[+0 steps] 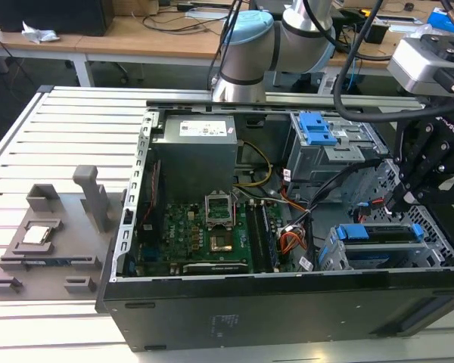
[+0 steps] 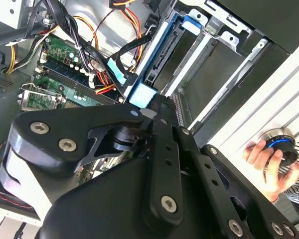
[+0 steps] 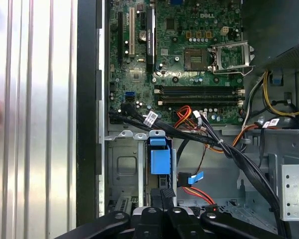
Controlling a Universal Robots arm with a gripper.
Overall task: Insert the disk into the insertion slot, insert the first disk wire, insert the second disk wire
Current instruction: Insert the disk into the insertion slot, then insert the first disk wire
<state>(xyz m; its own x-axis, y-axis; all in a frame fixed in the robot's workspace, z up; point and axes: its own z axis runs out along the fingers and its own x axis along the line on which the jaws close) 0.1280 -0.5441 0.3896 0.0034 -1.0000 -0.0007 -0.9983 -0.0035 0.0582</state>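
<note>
Pincer: the pincer [image 1: 402, 200] hangs over the drive bays at the exterior view's right end of the open computer case [image 1: 287, 318]. In the first wrist view [image 3: 167, 196] it sits just beside the blue end of the disk. It is closed.
Disk: the disk [image 1: 374, 232] lies seated in the insertion slot [image 1: 333, 257]. Its blue carrier end [image 3: 159, 159] shows between the silver walls of the slot [image 3: 120, 164].
Writing: the power supply [image 1: 193, 162] carries a white label [image 1: 204, 128], too small to read. There are white tags on the cables [image 3: 150, 118] and white print on the motherboard [image 3: 189, 59].
Wires: a red wire with a blue-tabbed connector [image 3: 194, 177] lies loose near the disk.
In the way: a black cable bundle [image 3: 189, 137] crosses between the motherboard and the slot.
Nearby: a taller grey cage with a blue latch [image 1: 318, 128] stands behind the slot.
Table: on the slatted table [image 1: 30, 136] a grey fixture tray [image 1: 76, 257] holds a processor chip [image 1: 38, 233].
Person: a hand [image 2: 261, 162] holds a round black device with a blue ring [image 2: 279, 145].
</note>
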